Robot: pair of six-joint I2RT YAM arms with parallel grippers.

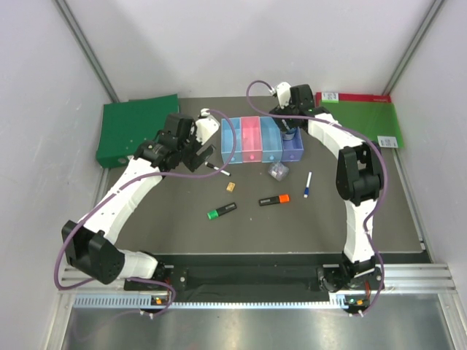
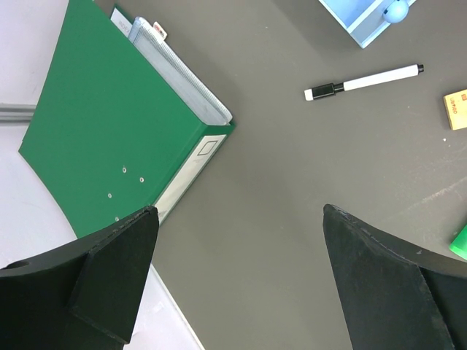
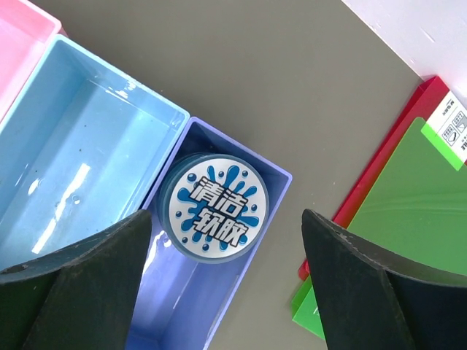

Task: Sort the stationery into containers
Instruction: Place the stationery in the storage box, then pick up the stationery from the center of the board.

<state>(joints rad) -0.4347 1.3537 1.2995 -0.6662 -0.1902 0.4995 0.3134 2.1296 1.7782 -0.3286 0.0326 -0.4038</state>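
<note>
Your right claw [image 3: 226, 216]: jaws apart, straddling round tin [image 3: 214, 208] in purple tray [image 3: 241, 148]. Lift straight; sideways drift could snag tin, tip tray. Left claw [image 2: 239, 211]: wide apart, empty.

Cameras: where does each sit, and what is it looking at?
Top external: above and behind, looking down at the table; both arms show.
Left wrist: over the green folder and marker; the left fingers show.
Right wrist: over the tin in the purple tray; the right fingers show.
Shared: top and left both show the marker.
</note>
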